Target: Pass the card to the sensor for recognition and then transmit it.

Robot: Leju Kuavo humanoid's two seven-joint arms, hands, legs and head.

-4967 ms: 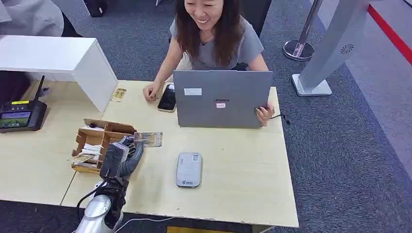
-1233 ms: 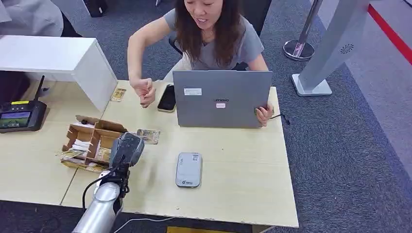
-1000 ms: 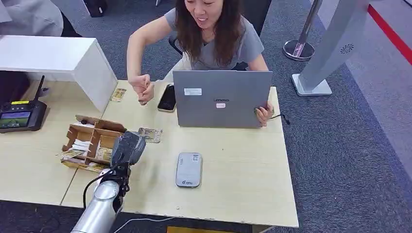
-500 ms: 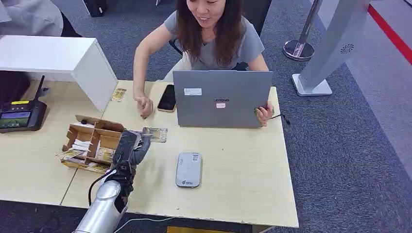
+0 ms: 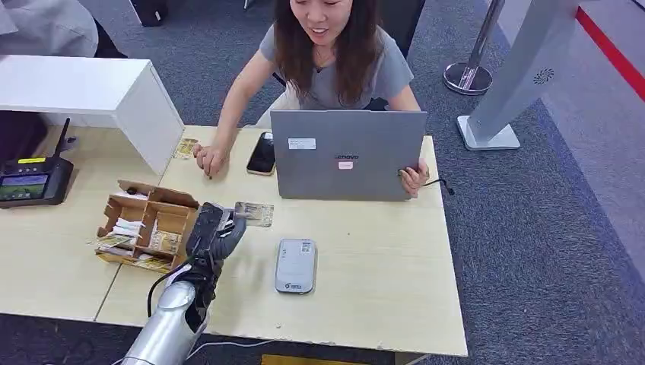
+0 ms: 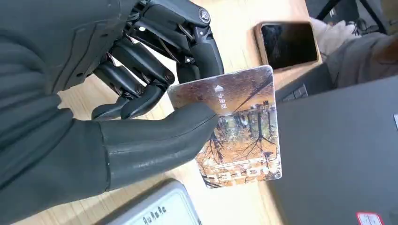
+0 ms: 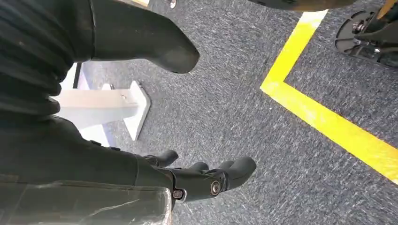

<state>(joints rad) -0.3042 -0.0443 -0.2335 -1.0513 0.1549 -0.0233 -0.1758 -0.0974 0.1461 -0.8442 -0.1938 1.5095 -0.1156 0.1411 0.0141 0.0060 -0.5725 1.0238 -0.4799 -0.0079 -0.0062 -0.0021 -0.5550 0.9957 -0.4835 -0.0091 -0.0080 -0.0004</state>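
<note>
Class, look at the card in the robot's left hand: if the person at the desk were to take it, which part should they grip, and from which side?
Probably the free far end of the card, approached from the laptop side. The left hand pinches the near end, thumb over one face, leaving the rest sticking out bare.

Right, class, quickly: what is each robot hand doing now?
Left hand: holding the card between thumb and fingers.
Right hand: open, holding nothing.
</note>
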